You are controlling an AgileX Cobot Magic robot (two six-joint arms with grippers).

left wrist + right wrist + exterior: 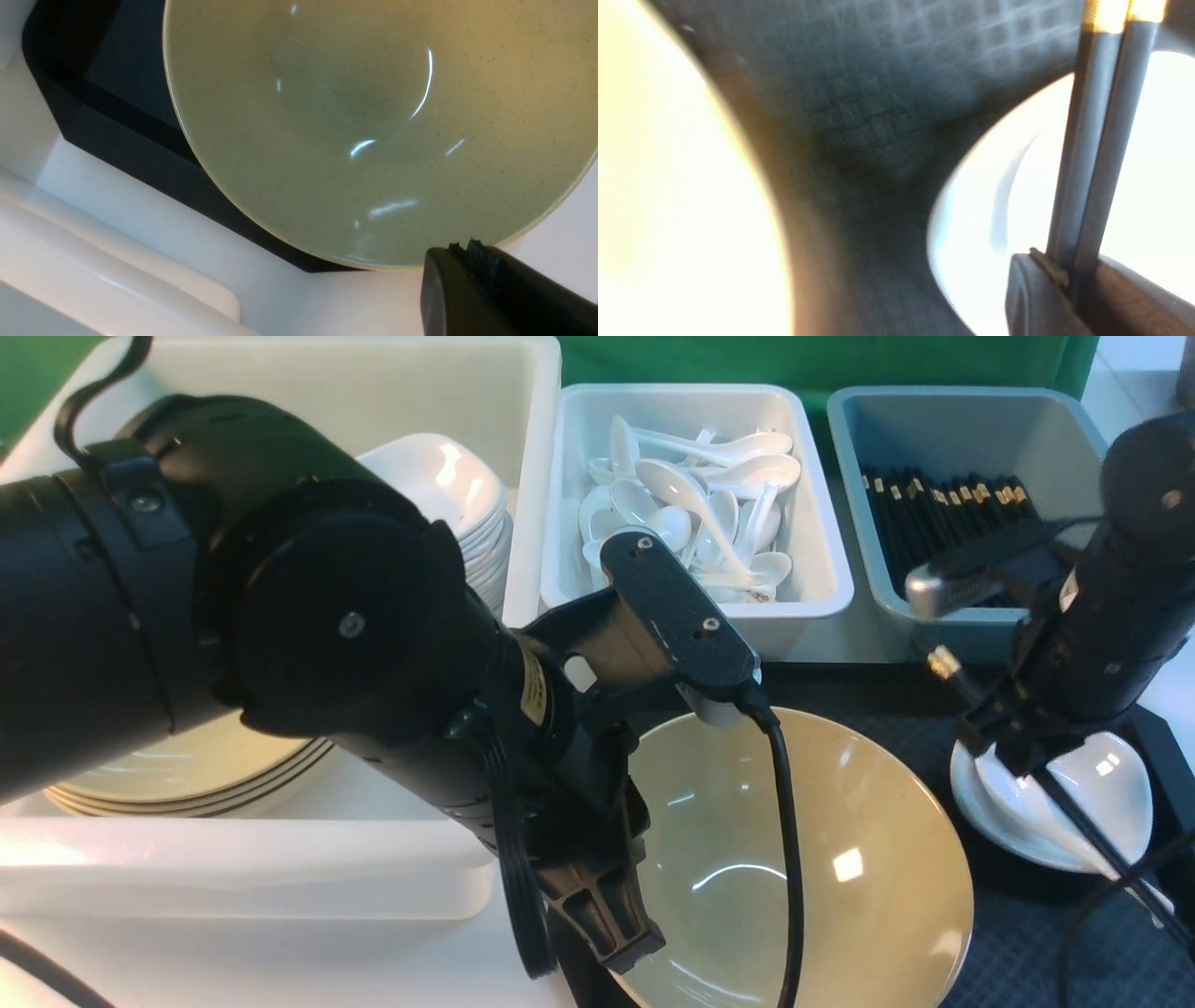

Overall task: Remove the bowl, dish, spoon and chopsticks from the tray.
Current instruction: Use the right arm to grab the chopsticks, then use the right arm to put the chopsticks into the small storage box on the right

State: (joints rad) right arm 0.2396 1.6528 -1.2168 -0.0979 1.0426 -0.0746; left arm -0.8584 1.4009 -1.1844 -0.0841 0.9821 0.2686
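Thin black chopsticks [1097, 840] laid 11-to-5 o'clock across small white dish [1134, 803], clamped by down-pointed right gripper [1013, 761]; left gripper [624, 941] shut empty above olive-yellow bowl [840, 859] rim.

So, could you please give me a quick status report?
Left gripper: jaws shut on nothing, above bowl rim. Right gripper: jaws shut on chopsticks, over dish and spoon. Left arm's cable hangs over bowl.
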